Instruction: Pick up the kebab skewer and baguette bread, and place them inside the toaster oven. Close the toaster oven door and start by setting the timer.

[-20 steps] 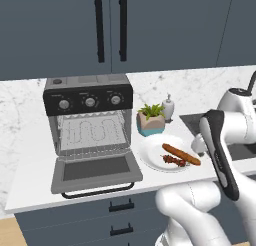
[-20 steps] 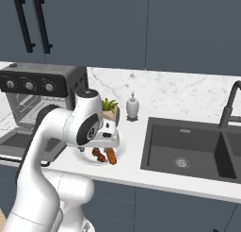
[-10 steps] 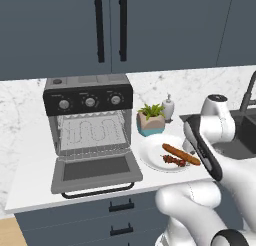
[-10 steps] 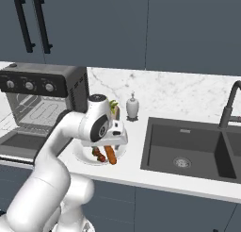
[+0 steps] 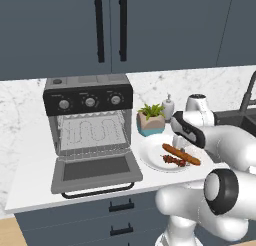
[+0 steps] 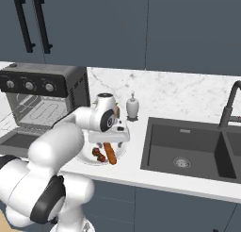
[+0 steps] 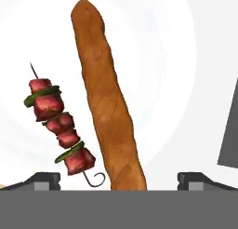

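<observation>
— Where's the food?
— Loaf [image 7: 109,111] & skewer [image 7: 58,128] lie side by side on the white plate [image 5: 150,155], on the worktop [image 5: 30,170] just right of the oven [image 5: 90,122].
— Oven shut?
— No, door [image 5: 95,172] dropped flat, rack bare.
— The hand [image 7: 118,179]?
— Right over the plate, fingers spread wide either side of the loaf's near end, gripping nothing. Plant pot [image 5: 150,121] & soap bottle [image 6: 132,106] sit behind.

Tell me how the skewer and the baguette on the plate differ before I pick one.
The baguette is long, thick, smooth and orange-brown; the skewer is shorter, a thin stick strung with red chunks and green slices. The baguette lies between the open gripper's fingertips, the skewer off to one side. Both lie flat, side by side, on the white plate.
</observation>
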Motion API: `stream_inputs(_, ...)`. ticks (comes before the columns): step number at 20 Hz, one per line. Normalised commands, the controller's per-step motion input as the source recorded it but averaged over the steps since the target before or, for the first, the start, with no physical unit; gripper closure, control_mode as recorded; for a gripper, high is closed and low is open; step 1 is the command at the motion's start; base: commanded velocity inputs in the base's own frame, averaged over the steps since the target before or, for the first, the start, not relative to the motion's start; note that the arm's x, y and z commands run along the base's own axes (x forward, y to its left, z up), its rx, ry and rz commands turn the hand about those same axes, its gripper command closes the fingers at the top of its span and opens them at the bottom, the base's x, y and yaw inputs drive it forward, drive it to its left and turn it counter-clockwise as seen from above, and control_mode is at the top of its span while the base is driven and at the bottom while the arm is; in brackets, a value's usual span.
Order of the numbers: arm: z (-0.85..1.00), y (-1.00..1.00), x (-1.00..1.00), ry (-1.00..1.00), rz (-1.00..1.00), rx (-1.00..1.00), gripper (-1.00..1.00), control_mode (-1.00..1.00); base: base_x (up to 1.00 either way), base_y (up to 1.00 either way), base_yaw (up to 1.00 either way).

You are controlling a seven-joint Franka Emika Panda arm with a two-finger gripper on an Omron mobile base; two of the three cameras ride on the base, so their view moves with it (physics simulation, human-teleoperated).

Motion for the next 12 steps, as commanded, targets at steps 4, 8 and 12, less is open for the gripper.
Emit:
stream_inputs(4,-0.29,0.0,0.59,0.02,0.0,0.0,-1.0,-1.0,0.0,0.0,0.0)
stream_inputs(8,-0.4,0.0,0.29,0.03,0.0,0.0,-1.0,-1.0,0.0,0.0,0.0)
stream_inputs(12,-0.38,0.03,0.06,0.0,0.0,0.0,-1.0,-1.0,0.0,0.0,0.0)
